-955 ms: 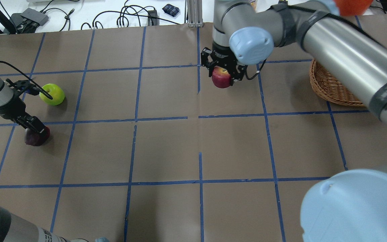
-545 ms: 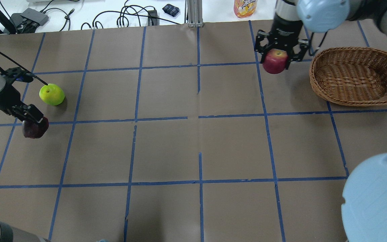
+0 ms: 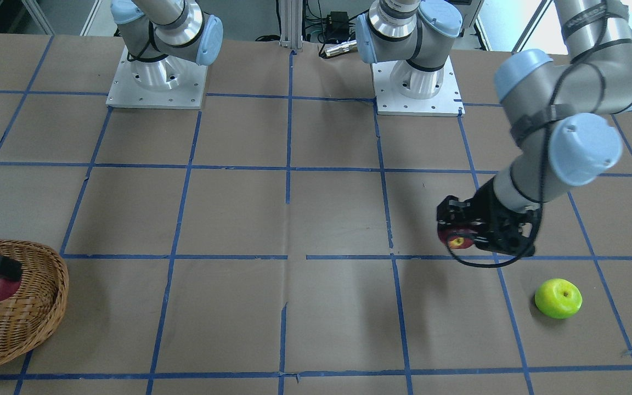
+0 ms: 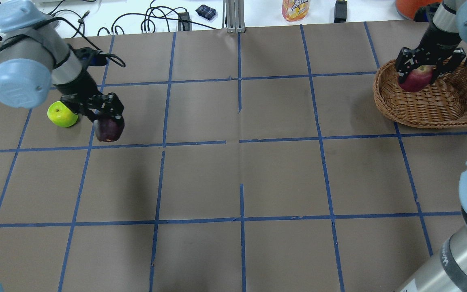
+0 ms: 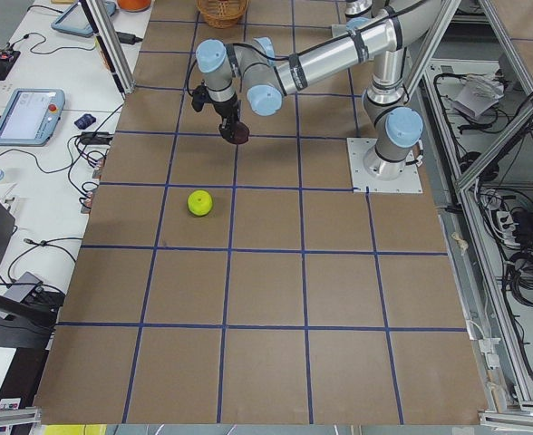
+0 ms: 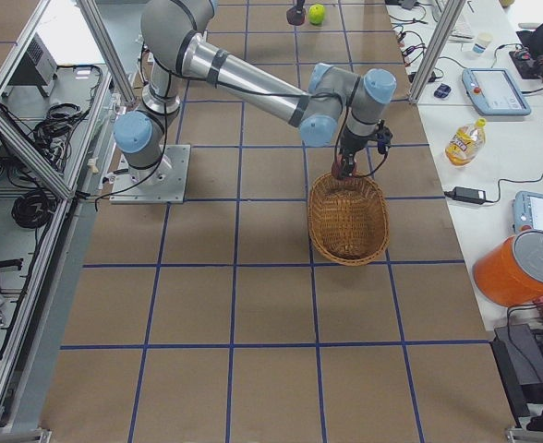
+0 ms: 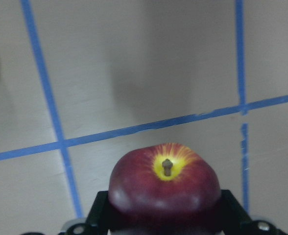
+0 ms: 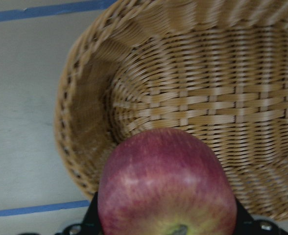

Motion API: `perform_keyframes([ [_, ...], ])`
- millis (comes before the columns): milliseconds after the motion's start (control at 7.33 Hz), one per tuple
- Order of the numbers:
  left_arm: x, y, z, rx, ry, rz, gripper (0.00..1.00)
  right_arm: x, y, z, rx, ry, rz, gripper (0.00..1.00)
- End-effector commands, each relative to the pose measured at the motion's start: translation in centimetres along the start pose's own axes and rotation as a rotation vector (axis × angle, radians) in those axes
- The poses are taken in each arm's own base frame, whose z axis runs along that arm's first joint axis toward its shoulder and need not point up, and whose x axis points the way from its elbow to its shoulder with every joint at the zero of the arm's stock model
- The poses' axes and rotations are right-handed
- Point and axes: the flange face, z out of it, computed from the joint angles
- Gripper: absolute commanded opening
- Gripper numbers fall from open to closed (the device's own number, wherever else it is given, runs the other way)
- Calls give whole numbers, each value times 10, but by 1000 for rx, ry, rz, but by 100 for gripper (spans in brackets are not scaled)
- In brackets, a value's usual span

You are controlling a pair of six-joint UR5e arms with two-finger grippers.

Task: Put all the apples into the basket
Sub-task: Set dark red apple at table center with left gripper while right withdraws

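Right gripper (image 4: 420,73) is clamped on the red apple (image 4: 414,83), and I've got it over the basket (image 4: 432,118), inside the braided rim at the end nearest the middle of the table. My wrist camera shows woven floor straight beneath the fruit, so the drop zone looks good. The apple isn't touching the weave but hanging above it.

On the other side, my left gripper (image 4: 106,117) is closed around the maroon apple (image 4: 110,130), stem end facing my wrist camera. It's held off the table with its shadow below, near a crossing of blue tape lines. The green apple (image 4: 61,114) sits on the table just beside my left wrist, untouched, well apart from the basket.

So I judge this as the delivery step for apple one, with apple two in hand. Next move for the right: ease low and part the fingers, so the fruit settles rather than bounces out of that shallow wall. Then clear out upward, because the left has a long carry across the whole table to the same basket. The green apple comes last.
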Motion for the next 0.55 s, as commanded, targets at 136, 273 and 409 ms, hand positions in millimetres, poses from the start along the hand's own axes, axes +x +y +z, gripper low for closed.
perform_keyframes([
  [136, 152, -16, 22, 88, 39, -71, 0, 98, -10, 48, 48, 19, -49, 0],
  [273, 175, -26, 37, 121, 84, -76, 0, 106, -20, 54, 110, 57, -84, 0],
  [409, 198, -27, 60, 96, 86, -112, 0, 124, -21, 70, 107, 53, -68, 0],
])
